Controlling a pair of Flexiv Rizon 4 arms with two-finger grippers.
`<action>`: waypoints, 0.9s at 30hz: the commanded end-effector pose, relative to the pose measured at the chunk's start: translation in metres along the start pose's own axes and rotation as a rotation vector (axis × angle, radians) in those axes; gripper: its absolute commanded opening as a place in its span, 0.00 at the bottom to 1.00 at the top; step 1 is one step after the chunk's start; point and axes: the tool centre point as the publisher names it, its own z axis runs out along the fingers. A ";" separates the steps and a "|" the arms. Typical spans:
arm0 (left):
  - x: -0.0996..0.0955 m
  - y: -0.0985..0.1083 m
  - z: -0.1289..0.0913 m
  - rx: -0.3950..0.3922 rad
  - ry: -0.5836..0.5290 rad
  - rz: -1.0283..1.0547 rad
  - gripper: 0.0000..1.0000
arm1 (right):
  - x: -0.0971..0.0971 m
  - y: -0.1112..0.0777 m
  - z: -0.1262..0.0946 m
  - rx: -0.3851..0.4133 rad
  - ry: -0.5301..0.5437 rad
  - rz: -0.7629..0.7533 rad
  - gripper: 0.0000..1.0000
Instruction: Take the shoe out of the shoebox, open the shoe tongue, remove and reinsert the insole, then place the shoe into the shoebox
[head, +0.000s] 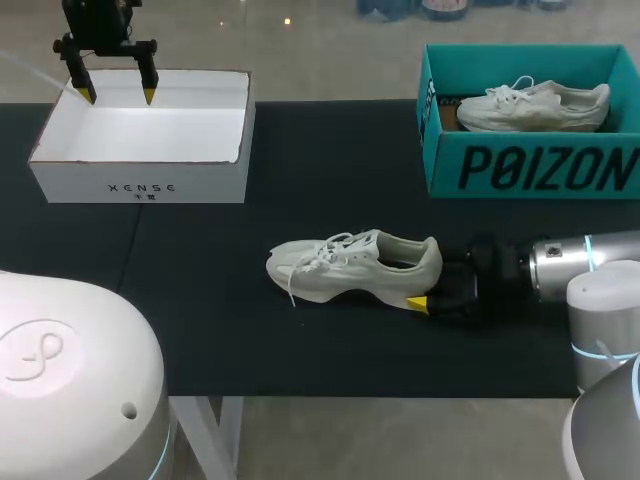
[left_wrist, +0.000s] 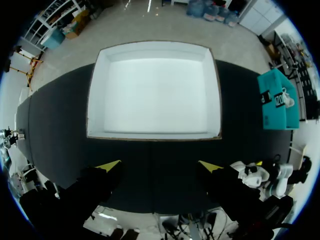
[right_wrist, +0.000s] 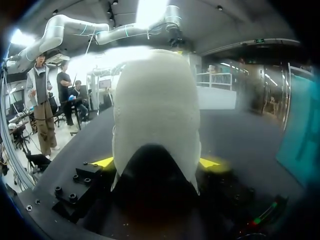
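White shoe (right_wrist: 155, 100) in right claw (right_wrist: 157, 162)

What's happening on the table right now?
The right gripper is shut on the heel of the white shoe, which sits out on the black table in front of the teal shoebox. A second shoe lies inside that box. The left gripper hangs open over the white box, holding nothing.
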 end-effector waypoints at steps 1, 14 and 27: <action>0.000 0.002 -0.001 0.003 -0.003 -0.001 1.00 | 0.002 -0.004 0.005 0.004 0.000 0.002 0.00; 0.000 0.002 -0.001 0.003 -0.003 -0.001 1.00 | 0.002 -0.004 0.005 0.004 0.000 0.002 0.00; 0.042 0.005 0.001 0.015 -0.056 -0.005 1.00 | 0.002 -0.004 0.005 0.004 0.000 0.002 0.00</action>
